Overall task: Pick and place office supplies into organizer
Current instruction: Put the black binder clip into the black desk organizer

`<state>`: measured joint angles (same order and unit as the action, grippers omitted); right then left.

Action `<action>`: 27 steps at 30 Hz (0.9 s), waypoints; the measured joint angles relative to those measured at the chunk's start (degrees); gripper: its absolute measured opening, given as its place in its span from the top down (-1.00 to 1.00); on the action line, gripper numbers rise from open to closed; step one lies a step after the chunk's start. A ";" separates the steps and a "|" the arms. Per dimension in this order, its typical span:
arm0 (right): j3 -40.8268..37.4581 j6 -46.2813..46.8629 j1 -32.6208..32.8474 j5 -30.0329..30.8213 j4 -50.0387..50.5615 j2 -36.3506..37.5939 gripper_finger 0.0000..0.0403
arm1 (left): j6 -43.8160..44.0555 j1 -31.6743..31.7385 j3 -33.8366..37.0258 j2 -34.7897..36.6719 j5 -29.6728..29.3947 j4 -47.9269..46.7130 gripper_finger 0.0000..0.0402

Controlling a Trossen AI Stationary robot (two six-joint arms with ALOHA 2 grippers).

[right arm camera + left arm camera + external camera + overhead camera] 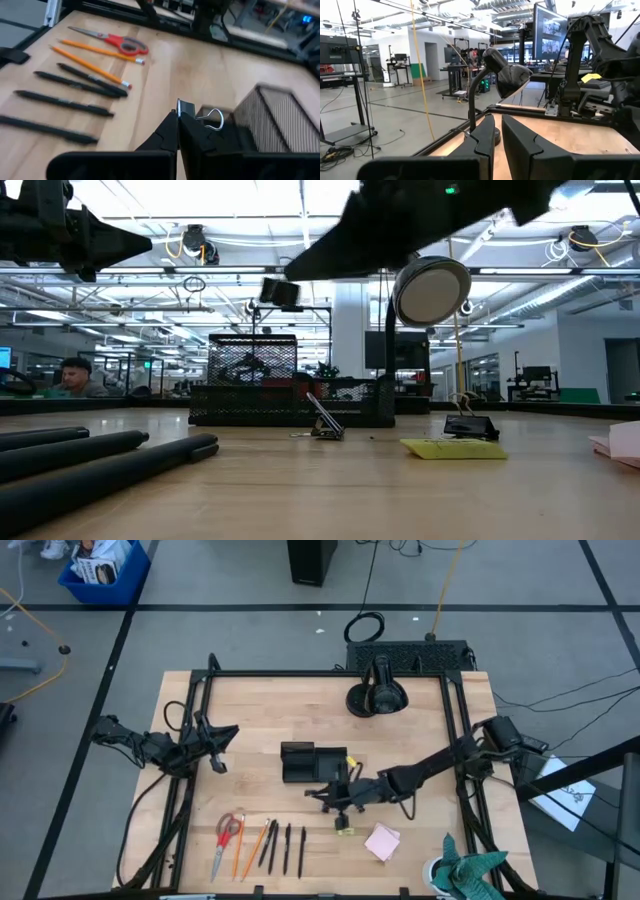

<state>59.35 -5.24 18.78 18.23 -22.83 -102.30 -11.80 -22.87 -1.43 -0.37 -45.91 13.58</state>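
R gripper (178, 119) at frame centre of high view, just below the organizer (312, 761). Jaws shut, pinching a binder clip (186, 107) by its black body; wire handle loop sticks out to the side. Clip lifted off table (420, 740), beside organizer's mesh wall.

L gripper (498, 131) at left of high view, raised over table's left edge, away from supplies. Jaws narrow, holding nothing.

Low view: second clip (325, 425) on table at mid-frame, another (470, 425) to its right beside yellow-green piece (452, 448).

High view, lower left: scissors (226, 838), pencils (250, 848), pens (285, 846) in a row. Sticky pad (382, 840) lower centre-right. Teal potted plant at lower right corner.
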 joint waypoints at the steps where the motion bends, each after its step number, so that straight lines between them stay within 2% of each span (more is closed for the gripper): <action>1: 0.53 -1.19 -0.43 -0.15 -0.16 -0.31 1.00 | 0.01 0.01 0.00 -0.02 0.00 0.00 0.79; 14: 1.60 -8.93 -5.67 -0.07 -8.64 -8.29 1.00 | -0.61 0.00 0.00 -0.02 -0.61 -0.02 0.79; 18: 1.57 -12.39 -5.70 3.98 -11.37 -11.22 1.00 | -0.61 0.00 0.00 -0.02 -0.63 -0.02 0.79; 27: 1.55 -12.87 -7.02 7.28 -11.32 -12.90 1.00 | -1.61 0.00 0.00 -0.02 -0.63 -0.03 0.79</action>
<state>60.90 -18.11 11.76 25.51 -34.15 -115.20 -13.41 -22.87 -1.43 -0.38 -46.54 13.55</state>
